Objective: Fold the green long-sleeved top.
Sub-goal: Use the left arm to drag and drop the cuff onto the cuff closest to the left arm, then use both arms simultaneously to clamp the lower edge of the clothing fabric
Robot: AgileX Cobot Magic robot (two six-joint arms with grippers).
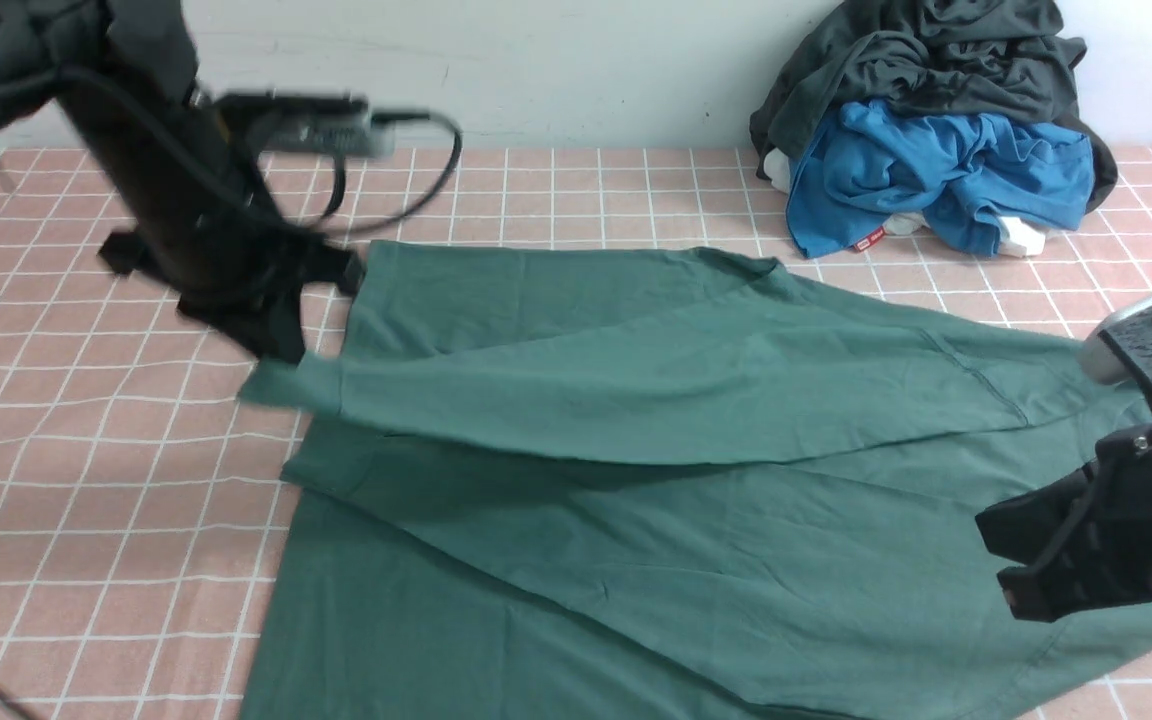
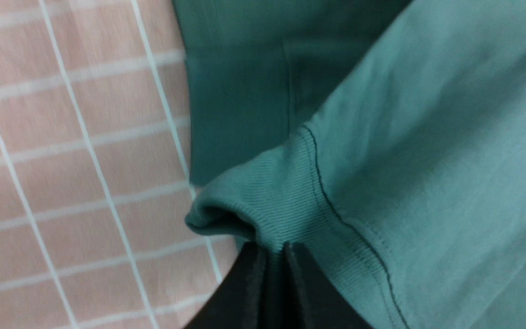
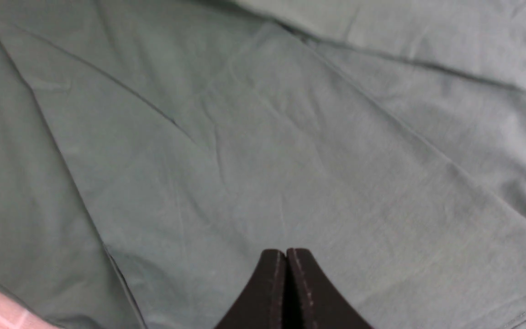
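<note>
The green long-sleeved top (image 1: 696, 520) lies spread over the pink checked cloth, filling the middle and right of the front view. One long sleeve (image 1: 636, 395) is stretched across the body toward the left. My left gripper (image 1: 286, 362) is shut on that sleeve's ribbed cuff (image 2: 267, 205), holding it a little above the cloth at the top's left edge. My right gripper (image 3: 286, 252) hovers over the top's right part with its jaws shut and nothing between them; only flat green fabric (image 3: 263, 137) lies under it.
A pile of a dark grey-black garment (image 1: 926, 60) and a bright blue garment (image 1: 936, 180) sits at the back right against the white wall. Pink checked cloth (image 1: 86, 450) shows bare on the left.
</note>
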